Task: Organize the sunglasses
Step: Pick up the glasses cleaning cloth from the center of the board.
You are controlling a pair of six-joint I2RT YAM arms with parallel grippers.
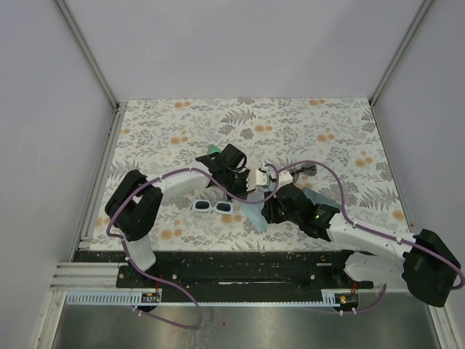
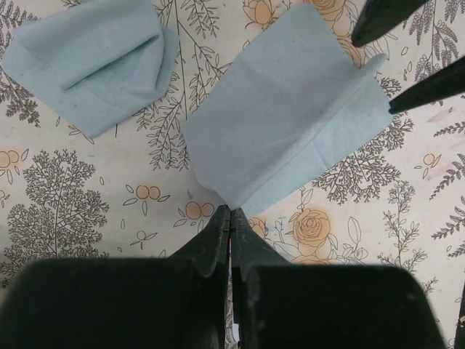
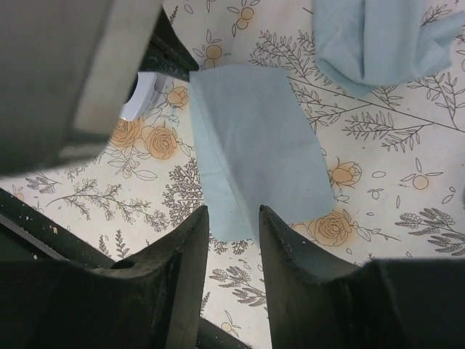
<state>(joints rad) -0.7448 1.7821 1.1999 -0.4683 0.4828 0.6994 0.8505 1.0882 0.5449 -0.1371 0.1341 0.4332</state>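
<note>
The white-framed sunglasses (image 1: 212, 207) lie folded on the floral table, just left of both grippers and untouched. A thin dark shape (image 1: 304, 171) behind the right arm looks like the wire-frame pair. My left gripper (image 2: 231, 211) is shut on a corner of a light-blue cloth pouch (image 2: 290, 116); the gripper also shows in the top view (image 1: 256, 195). My right gripper (image 3: 232, 218) is open, its fingers straddling the opposite end of that pouch (image 3: 254, 145). Its fingertips (image 2: 385, 18) show in the left wrist view.
A second light-blue pouch (image 2: 94, 58) lies crumpled beside the first and shows in the right wrist view (image 3: 378, 36) and top view (image 1: 314, 196). A teal object (image 1: 213, 150) peeks out behind the left arm. Walls enclose the table on three sides.
</note>
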